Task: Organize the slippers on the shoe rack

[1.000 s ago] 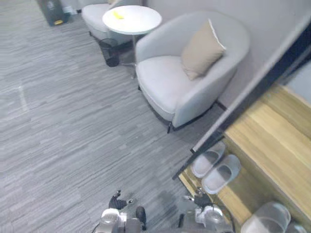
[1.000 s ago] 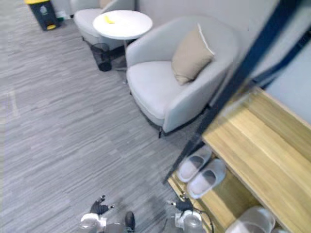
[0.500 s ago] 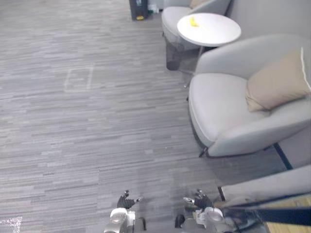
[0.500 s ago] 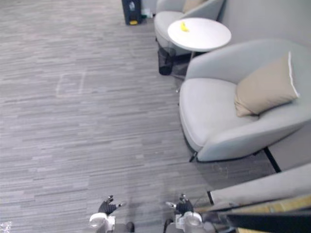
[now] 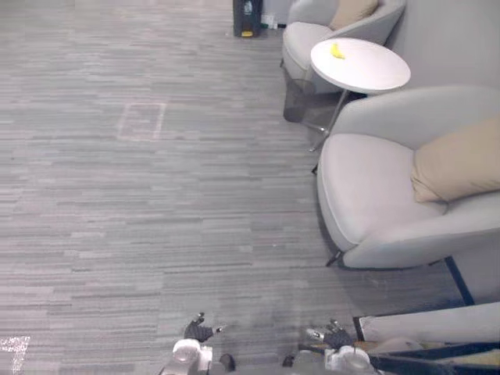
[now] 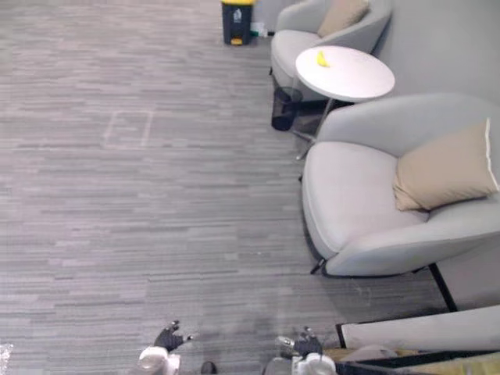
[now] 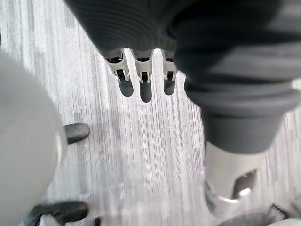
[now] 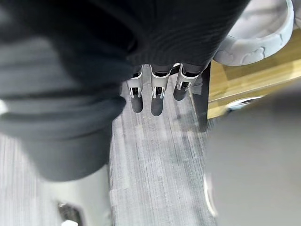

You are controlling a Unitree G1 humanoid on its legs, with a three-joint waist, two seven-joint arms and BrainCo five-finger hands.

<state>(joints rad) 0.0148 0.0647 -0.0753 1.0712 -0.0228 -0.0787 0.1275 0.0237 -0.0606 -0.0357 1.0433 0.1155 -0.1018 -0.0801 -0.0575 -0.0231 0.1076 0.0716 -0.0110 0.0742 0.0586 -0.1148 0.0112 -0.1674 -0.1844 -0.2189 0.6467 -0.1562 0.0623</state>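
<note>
Low over grey carpet [image 5: 156,195], both of the robot's hands hang free. The left hand [image 5: 199,330] is open: its fingers [image 7: 144,75] reach out straight, side by side, and hold nothing, with bare carpet beneath them. The right hand [image 5: 337,337] is open too, its fingers [image 8: 157,96] straight and empty above the carpet.

Close to the right of that hand, level with the back of the hand, a pale slipper [image 8: 263,30] sits on the wooden shelf of the rack [image 8: 244,77]. The slipper is apart from the hand, and no finger touches it. A dark post [image 8: 201,106] of the rack stands just beside the fingers, between them and the shelf's edge.

Ahead of the right hand and well apart from it stands a grey armchair [image 5: 375,195] with a tan cushion [image 5: 457,166] against its back. Beyond the armchair is a round white table [image 5: 371,70] bearing a small yellow thing [image 5: 337,51]; a dark mesh basket [image 5: 295,100] stands by the table's leg. Farther on are a second armchair [image 5: 316,35] with another cushion [image 5: 353,11], and a dark bin [image 6: 237,17] with a yellow lid.

Far ahead of the left hand, a faint pale square [image 5: 142,121] is marked on the carpet.
</note>
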